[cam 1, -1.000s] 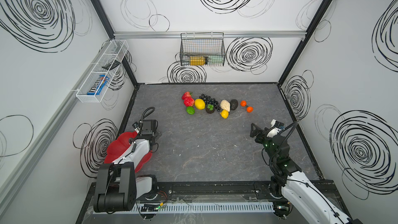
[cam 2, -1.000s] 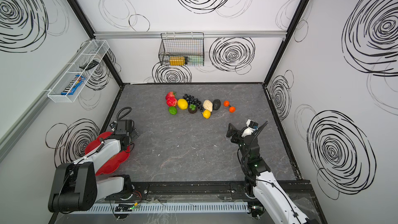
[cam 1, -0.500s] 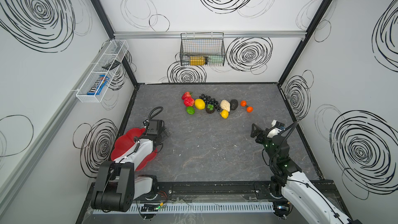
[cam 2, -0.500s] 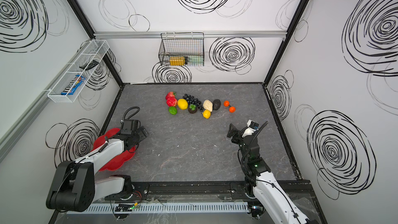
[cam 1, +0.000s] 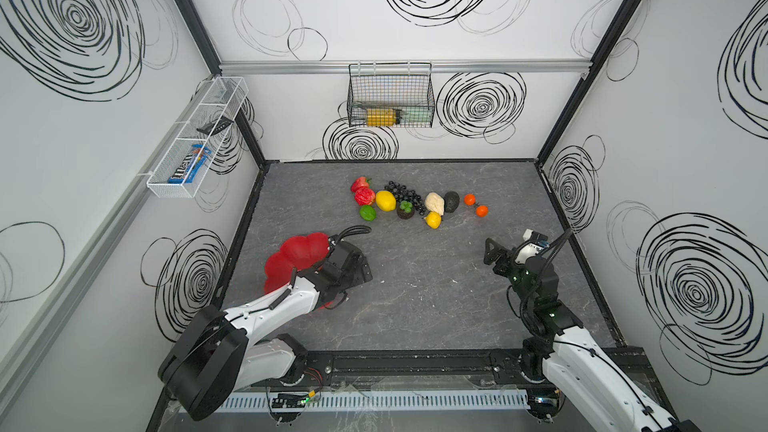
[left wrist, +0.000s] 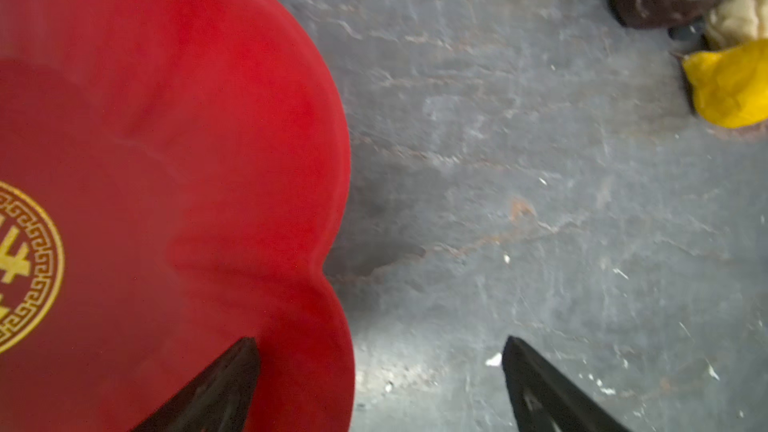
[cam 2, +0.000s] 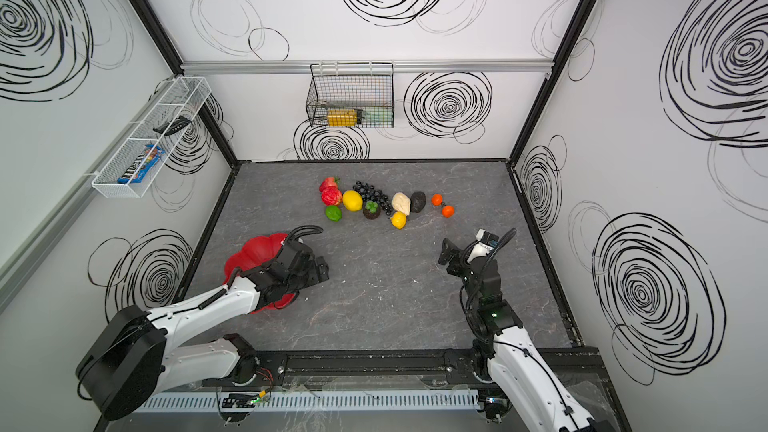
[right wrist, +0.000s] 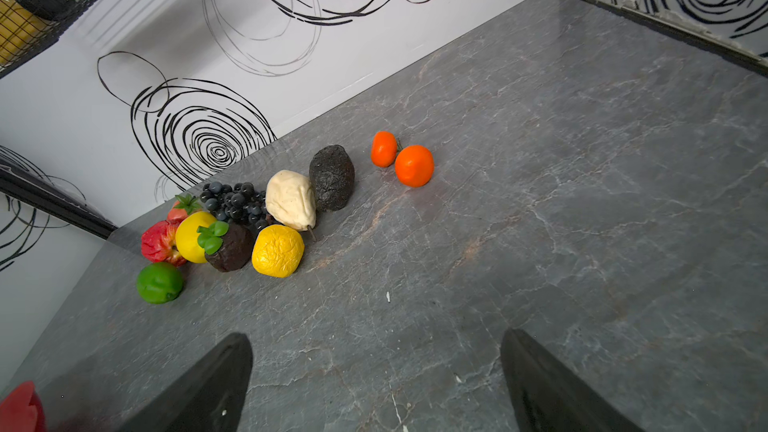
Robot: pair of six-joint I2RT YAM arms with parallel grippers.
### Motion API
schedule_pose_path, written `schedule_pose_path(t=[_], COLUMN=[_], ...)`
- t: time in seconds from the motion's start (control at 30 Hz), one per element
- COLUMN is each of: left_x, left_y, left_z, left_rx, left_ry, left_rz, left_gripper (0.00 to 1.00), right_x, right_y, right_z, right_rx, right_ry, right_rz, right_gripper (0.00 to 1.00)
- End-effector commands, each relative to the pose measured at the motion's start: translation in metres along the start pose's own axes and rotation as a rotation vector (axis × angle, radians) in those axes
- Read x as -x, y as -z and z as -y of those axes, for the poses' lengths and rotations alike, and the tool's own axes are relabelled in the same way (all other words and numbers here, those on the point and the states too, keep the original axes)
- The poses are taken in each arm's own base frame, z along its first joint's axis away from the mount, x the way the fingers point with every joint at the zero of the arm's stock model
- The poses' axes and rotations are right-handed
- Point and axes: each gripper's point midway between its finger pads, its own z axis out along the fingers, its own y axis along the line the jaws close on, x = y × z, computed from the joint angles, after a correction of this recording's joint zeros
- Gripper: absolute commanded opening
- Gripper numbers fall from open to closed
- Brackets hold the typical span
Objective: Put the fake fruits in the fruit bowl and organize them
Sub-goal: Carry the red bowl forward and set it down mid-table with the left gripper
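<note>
The red scalloped fruit bowl [cam 1: 297, 255] [cam 2: 253, 253] [left wrist: 166, 160] sits on the grey table at the left, and it holds no fruit where it shows. My left gripper [cam 1: 357, 272] [cam 2: 318, 274] [left wrist: 380, 351] is open over the bowl's right rim, one finger above the bowl and one above the table. The fake fruits lie in a row at the back: strawberry [cam 1: 360, 183], apple [right wrist: 158, 241], lemon [cam 1: 385, 200], lime [right wrist: 160, 282], grapes [right wrist: 235, 201], mangosteen [right wrist: 228, 245], beige fruit [right wrist: 290, 199], avocado [right wrist: 331, 177], two oranges [right wrist: 414, 165]. My right gripper [cam 1: 492, 251] [right wrist: 376, 347] is open above bare table, well short of them.
A black wire basket [cam 1: 390, 97] with a yellow container hangs on the back wall. A white mesh basket [cam 1: 195, 139] with a blue packet hangs on the left wall. Walls close in three sides; a black rail [cam 1: 415, 361] runs along the front.
My left gripper has swept to the right and a little toward the front, and the red bowl has shifted with it, away from the left wall. The right arm has stayed put.
</note>
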Motion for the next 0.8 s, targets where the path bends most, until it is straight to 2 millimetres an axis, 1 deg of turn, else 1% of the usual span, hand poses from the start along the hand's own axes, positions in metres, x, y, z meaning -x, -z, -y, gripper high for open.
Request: schedule_pose_path(t=[0.0, 0.07, 0.13, 0.2, 0.33, 0.4, 0.53, 0.6, 0.63, 0.7, 0.77], left_x=[-0.014, -0.025, -0.041, -0.055, -0.083, -0.093, -0.113, -0.111, -0.105, -0.086, -0.062], left_y=[0.000, 0.001, -0.001, -0.004, -0.003, 0.002, 0.019, 0.030, 0.036, 0.051, 0.066], left_z=[0.033, 0.054, 0.078, 0.096, 0.143, 0.165, 0.208, 0.219, 0.220, 0.216, 0.212], left_rx=[-0.055, -0.076, -0.105, -0.119, -0.190, -0.227, -0.332, -0.356, -0.364, -0.381, -0.392], left_ry=[0.001, -0.041, -0.088, -0.131, -0.214, -0.252, -0.325, -0.350, -0.354, -0.344, -0.356], left_rz=[-0.004, -0.012, -0.030, -0.048, -0.084, -0.089, -0.104, -0.091, -0.065, -0.004, 0.063], left_gripper=[0.96, 0.96, 0.96, 0.96, 0.96, 0.96, 0.96, 0.96, 0.96, 0.96, 0.96], right_x=[0.003, 0.002, 0.001, 0.000, 0.001, 0.002, 0.002, 0.003, 0.004, 0.004, 0.004], right_y=[0.002, 0.002, 0.002, 0.003, 0.003, 0.004, 0.004, 0.004, 0.004, 0.004, 0.004], right_z=[-0.007, -0.006, -0.004, -0.004, -0.006, -0.007, -0.008, -0.008, -0.008, -0.009, -0.011], right_rx=[0.020, 0.017, 0.013, 0.016, 0.018, 0.025, 0.027, 0.025, 0.024, 0.027, 0.032], right_ry=[-0.022, -0.029, -0.039, -0.045, -0.051, -0.054, -0.058, -0.060, -0.059, -0.059, -0.060], right_rz=[-0.031, -0.048, -0.064, -0.076, -0.095, -0.101, -0.113, -0.116, -0.118, -0.124, -0.133], right_gripper=[0.97, 0.97, 0.97, 0.97, 0.97, 0.97, 0.97, 0.97, 0.97, 0.97, 0.97])
